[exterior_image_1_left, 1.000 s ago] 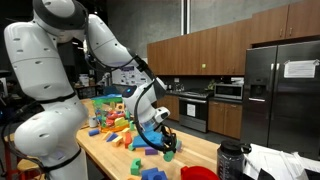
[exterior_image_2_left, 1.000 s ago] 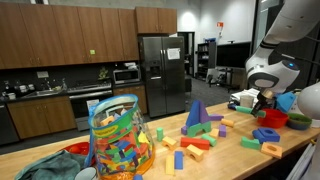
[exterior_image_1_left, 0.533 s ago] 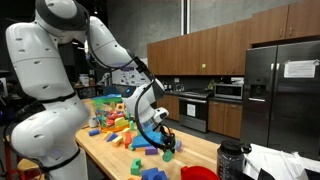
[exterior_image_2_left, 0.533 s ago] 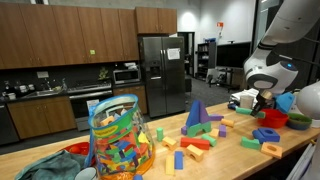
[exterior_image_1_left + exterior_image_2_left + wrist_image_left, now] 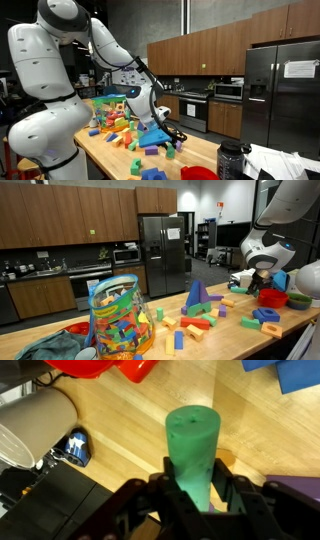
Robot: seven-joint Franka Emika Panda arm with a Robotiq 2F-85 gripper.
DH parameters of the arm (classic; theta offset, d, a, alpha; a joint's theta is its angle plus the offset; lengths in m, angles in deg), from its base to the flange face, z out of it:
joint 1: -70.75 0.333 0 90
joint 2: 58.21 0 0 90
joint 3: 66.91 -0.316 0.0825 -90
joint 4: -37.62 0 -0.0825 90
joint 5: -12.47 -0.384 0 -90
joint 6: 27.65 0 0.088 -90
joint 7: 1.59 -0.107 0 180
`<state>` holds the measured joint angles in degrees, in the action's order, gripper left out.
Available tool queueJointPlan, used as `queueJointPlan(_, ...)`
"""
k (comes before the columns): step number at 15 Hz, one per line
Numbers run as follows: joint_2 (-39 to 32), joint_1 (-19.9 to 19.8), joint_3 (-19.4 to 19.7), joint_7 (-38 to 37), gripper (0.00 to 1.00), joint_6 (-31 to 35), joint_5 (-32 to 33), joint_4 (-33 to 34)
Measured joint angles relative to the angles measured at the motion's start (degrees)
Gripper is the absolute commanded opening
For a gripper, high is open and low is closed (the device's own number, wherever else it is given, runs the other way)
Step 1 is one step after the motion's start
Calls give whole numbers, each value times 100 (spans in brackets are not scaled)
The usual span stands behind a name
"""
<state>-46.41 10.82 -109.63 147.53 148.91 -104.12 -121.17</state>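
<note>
In the wrist view my gripper [image 5: 195, 495] is shut on a green cylinder block [image 5: 192, 445], which sticks out from between the fingers above the wooden table [image 5: 120, 430]. In both exterior views the gripper [image 5: 172, 133] [image 5: 262, 280] hangs a little above the table, near its end, among scattered coloured blocks [image 5: 125, 130]. A blue ring-shaped block [image 5: 266, 314] lies on the table near the gripper. The cylinder itself is too small to make out in the exterior views.
A clear bag full of coloured blocks [image 5: 118, 320] stands on the table. A red bowl [image 5: 200, 173] [image 5: 272, 298] and a black bottle [image 5: 230, 160] are near the table's end. A blue triangular block [image 5: 194, 295] stands mid-table. Kitchen cabinets and a steel fridge [image 5: 160, 250] are behind.
The gripper has moved a little sideways at the same height, with the green cylinder in it. The blocks on the table have not moved.
</note>
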Motion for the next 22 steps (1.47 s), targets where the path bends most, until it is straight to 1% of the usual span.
queueJointPlan(3,-4,-211,-119,0,16,-200,344,-2)
queueJointPlan(7,-15,-435,-206,-2,16,-470,1045,-5)
queueJointPlan(14,-15,-598,-228,-7,16,-828,2361,-3)
queueJointPlan(16,-14,-600,-204,-7,16,-951,2614,-3)
queueJointPlan(18,-14,-600,-139,-7,16,-1158,2722,-3)
queueJointPlan(22,-61,-667,134,-9,16,-1802,3006,-34)
